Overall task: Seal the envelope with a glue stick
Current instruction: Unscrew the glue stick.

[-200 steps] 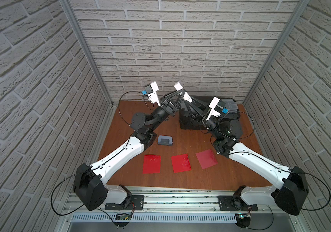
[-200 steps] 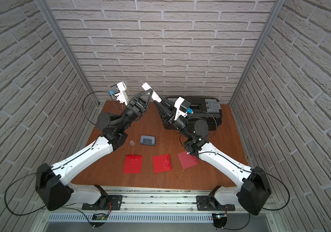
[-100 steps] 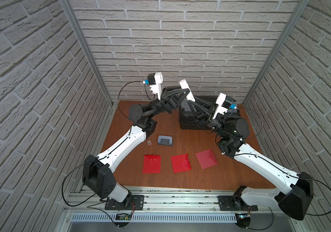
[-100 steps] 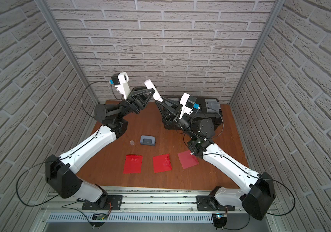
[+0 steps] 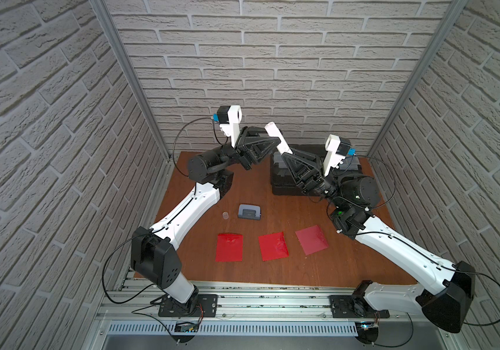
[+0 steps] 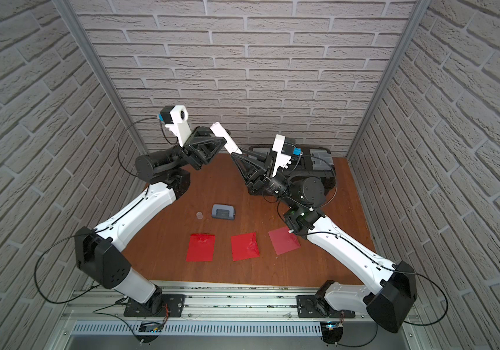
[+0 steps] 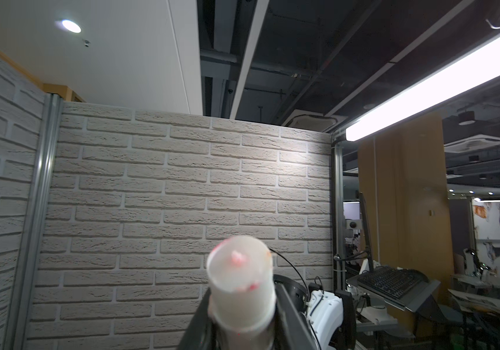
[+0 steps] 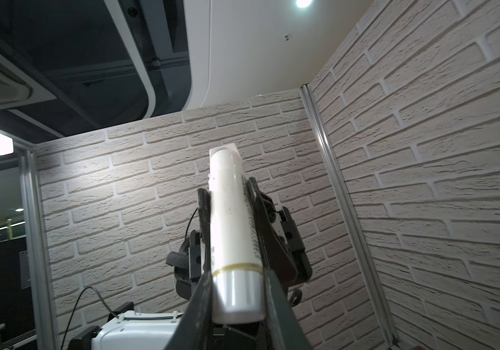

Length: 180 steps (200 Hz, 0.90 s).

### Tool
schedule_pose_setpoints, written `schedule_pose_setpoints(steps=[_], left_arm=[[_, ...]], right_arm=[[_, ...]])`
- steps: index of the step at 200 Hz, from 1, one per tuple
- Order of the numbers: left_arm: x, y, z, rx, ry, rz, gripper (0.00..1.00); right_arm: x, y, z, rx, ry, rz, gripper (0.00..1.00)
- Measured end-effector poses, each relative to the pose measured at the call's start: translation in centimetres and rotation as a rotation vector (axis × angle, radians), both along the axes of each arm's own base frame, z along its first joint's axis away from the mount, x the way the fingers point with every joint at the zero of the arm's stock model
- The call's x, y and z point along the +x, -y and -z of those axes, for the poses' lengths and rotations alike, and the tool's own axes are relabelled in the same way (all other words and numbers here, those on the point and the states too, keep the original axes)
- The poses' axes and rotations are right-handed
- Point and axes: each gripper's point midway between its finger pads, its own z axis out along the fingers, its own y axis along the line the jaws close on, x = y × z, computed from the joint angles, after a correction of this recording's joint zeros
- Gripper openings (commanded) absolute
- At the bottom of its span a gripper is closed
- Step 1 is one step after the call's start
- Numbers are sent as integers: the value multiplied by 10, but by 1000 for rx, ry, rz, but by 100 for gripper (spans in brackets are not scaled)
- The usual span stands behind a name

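The glue stick, a white tube, is held in the air above the back of the table between both grippers. My left gripper is shut on its middle. In the left wrist view the uncapped glue stick points its tip, flecked with red, at the camera. My right gripper has its fingers against both sides of the silver base of the glue stick. In both top views three red envelopes lie flat in a row near the table's front.
A grey-blue hole punch lies mid-table with a small clear cap beside it. A black toolbox stands at the back right, under my right arm. Brick walls enclose the table on three sides.
My left arm has raised its wrist and pulled its elbow in. The stick has stayed in about the same place, still between both grippers. My right wrist has drawn back to the right.
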Motion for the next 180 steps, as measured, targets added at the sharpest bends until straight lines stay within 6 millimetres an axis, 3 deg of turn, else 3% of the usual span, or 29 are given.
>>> schedule_pose_setpoints(steps=[19,44,62,87,124,180], left_arm=[[23,-15,3,-79,-102,-125,0],[61,-38,11,-168,-264,-289,0],[76,-38,20,-178,-377,-351,0],[74,-29,23,-173,-459,-372,0],[69,-23,22,-173,-498,-355,0],[69,-23,22,-182,-529,-335,0]], right_arm=[[1,4,8,-60,17,75,49],[-14,8,-5,-95,144,146,50],[-16,8,-11,-130,233,203,49],[-10,-2,-9,-219,367,282,48],[9,-15,9,-362,461,372,48],[25,-9,11,-452,491,506,49]])
